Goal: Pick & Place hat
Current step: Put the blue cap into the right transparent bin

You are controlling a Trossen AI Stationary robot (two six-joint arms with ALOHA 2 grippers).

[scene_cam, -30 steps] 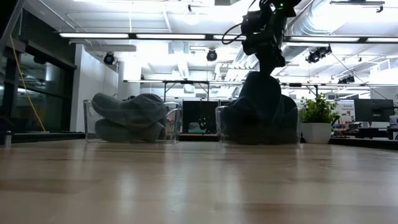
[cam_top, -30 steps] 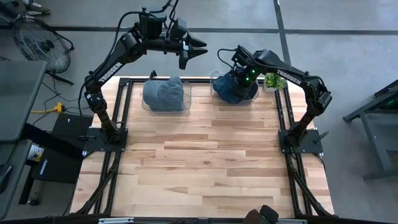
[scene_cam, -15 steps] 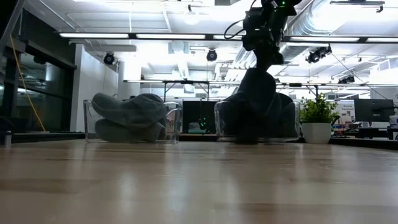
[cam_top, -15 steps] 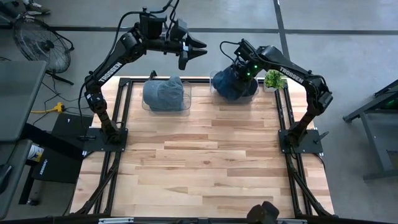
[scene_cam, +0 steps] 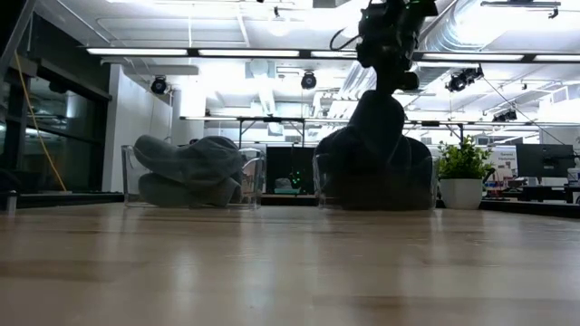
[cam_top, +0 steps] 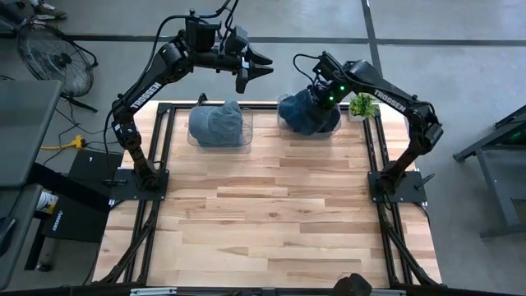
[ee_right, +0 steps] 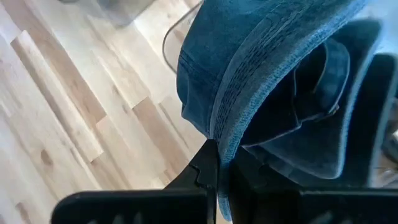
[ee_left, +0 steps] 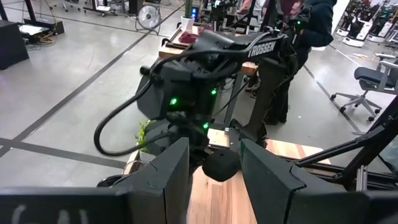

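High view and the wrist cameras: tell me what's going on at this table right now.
The right gripper is shut on a dark blue hat, pulling it up out of the clear bin at the table's far right. A second hat sits in the left bin. The left gripper hangs open above the far edge, waiting.

- Denim hat [ee_right: 273,68]: blue woven cloth, matt, stitched brim seams.
- Table [cam_top: 271,214]: pale wood planks, smooth, slight sheen.
- Bins [scene_cam: 192,177]: clear glossy plastic.
- Right gripper [ee_right: 214,168]: matt black fingers.
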